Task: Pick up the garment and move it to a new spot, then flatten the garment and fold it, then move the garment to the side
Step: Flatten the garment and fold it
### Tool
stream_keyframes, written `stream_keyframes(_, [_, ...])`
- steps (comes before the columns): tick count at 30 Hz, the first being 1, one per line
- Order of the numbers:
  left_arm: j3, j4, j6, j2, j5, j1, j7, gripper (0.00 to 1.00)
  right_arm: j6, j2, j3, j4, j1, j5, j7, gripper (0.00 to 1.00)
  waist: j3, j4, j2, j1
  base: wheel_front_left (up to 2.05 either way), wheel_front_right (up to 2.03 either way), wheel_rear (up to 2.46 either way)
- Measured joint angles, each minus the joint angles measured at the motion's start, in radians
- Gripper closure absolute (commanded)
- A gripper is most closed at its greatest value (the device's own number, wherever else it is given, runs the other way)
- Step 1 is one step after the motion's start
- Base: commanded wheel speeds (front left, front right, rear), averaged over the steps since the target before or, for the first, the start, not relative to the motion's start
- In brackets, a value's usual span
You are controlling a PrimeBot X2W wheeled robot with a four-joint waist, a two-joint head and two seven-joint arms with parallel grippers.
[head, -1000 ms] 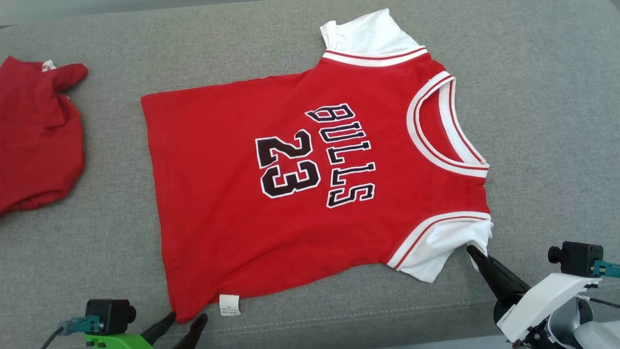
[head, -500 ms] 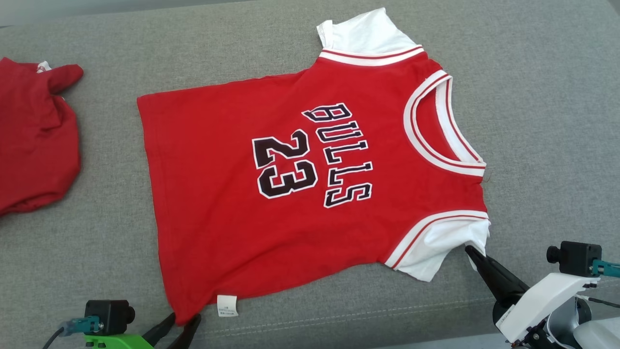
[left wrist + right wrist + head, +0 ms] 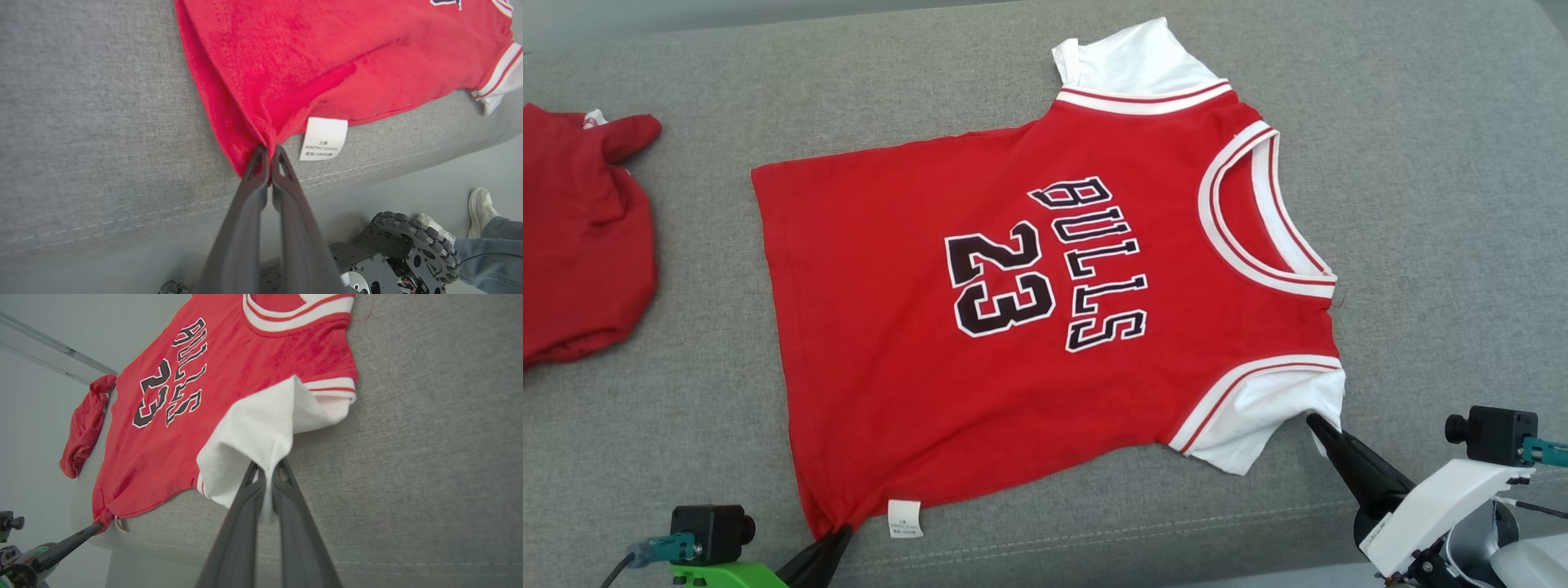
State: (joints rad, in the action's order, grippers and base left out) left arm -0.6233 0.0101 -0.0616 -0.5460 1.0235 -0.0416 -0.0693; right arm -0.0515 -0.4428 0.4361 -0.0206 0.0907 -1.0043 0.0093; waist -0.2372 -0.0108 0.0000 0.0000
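Garment (image 3: 1013, 327) is spread face up across the middle of the grey cushion (image 3: 1421, 163), BULLS 23 print showing, hem toward the cushion's left end and collar toward its right end. The body looks nearly flat, with just light ripples along the side nearest the cushion's front edge.

My left jaws are together, pinched on the red hem corner (image 3: 241, 151) at the cushion's front edge, right beside the white care label (image 3: 323, 139). My right jaws are clamped too, on the edge of the white sleeve (image 3: 261, 428), also near the cushion's front edge, and the cloth puckers into the tips. So I've got both near corners in hand.

My read: the pick-up and the shift to a new spot look done, and the flattening is as good as finished. This two-point grip is either a last smoothing tug or the start of the first fold. No fold is in yet, since no layer lies over another. Left to do: fold it, then carry it aside.

Another red cloth (image 3: 580, 245) sits bunched at the cushion's left end, well apart from my garment.
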Motion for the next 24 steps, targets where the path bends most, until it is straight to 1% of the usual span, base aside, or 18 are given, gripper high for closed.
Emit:
stream_keyframes(5, [0.002, -0.021, 0.002, -0.004, 0.003, 0.0, -0.001, 1.0, 0.0, -0.001, -0.01, 0.018, 0.013, -0.027, 0.0, 1.0, 0.005, 0.0, 0.0001, 0.0, 0.0, 0.0, 0.0])
stream_keyframes(8, [0.008, -0.038, 0.01, -0.01, 0.009, 0.0, -0.001, 1.0, 0.0, -0.005, -0.018, 0.029, 0.023, -0.031, 0.0, 1.0, 0.008, 0.0, 0.0, 0.0, 0.0, 0.0, 0.0])
stream_keyframes(10, [0.02, -0.076, 0.019, -0.018, 0.02, 0.0, -0.001, 1.0, 0.0, -0.018, -0.034, 0.054, 0.034, -0.044, 0.0, 1.0, 0.011, -0.001, 0.0, 0.0, 0.0, 0.0, 0.0])
stream_keyframes(12, [0.028, -0.106, 0.027, -0.03, 0.021, 0.0, -0.001, 1.0, 0.0, -0.03, -0.05, 0.071, 0.042, -0.049, -0.001, 1.0, 0.013, -0.001, 0.0, 0.0, 0.0, 0.0, 0.0])
stream_keyframes(19, [0.077, -0.194, 0.032, -0.083, 0.053, -0.001, -0.01, 1.0, 0.0, -0.073, -0.094, 0.119, 0.068, -0.096, 0.002, 1.0, 0.021, -0.005, 0.0, 0.0, 0.0, 0.0, 0.0])
stream_keyframes(21, [0.088, -0.221, 0.035, -0.093, 0.082, -0.002, -0.012, 1.0, 0.0, -0.082, -0.098, 0.128, 0.089, -0.116, 0.017, 1.0, 0.023, -0.005, 0.0, 0.0, 0.0, 0.0, 0.0])
stream_keyframes(24, [0.1, -0.253, 0.036, -0.114, 0.096, -0.006, -0.028, 1.0, 0.0, -0.099, -0.093, 0.146, 0.13, -0.137, 0.044, 1.0, 0.021, -0.002, 0.0001, 0.0, 0.0, 0.0, 0.0])
